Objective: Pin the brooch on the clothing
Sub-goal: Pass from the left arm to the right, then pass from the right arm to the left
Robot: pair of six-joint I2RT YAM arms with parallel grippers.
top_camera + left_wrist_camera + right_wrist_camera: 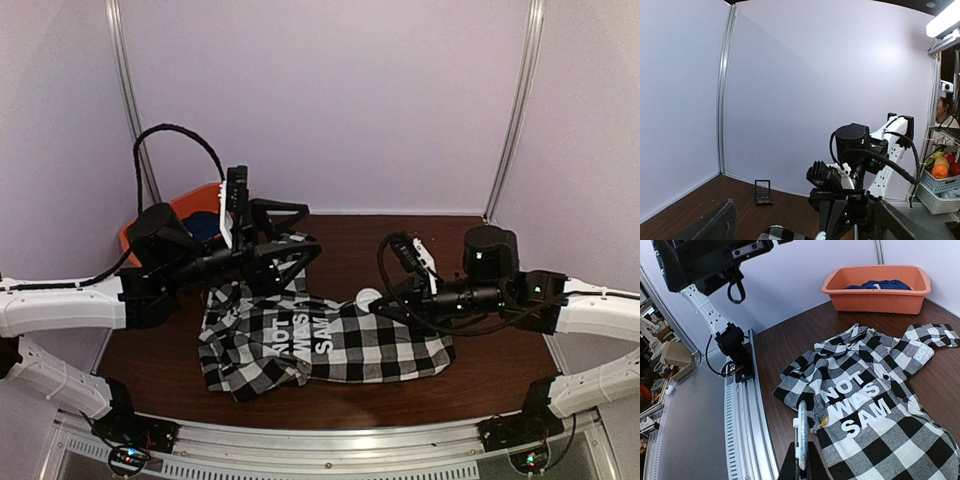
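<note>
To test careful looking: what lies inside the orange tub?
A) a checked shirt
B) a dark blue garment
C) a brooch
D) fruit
B: the right wrist view shows a dark blue garment bunched inside the orange tub, while the checked shirt lies spread outside it.

— Where did the top camera sit?
— High behind both arms, looking down on the table (490,372) and shirt (330,345).
— And the wrist cameras?
— The left faced level across at the right arm (860,147). The right looked down towards the basin (875,290), brooch (801,435) close before it, sharing the shirt with the top view.
</note>
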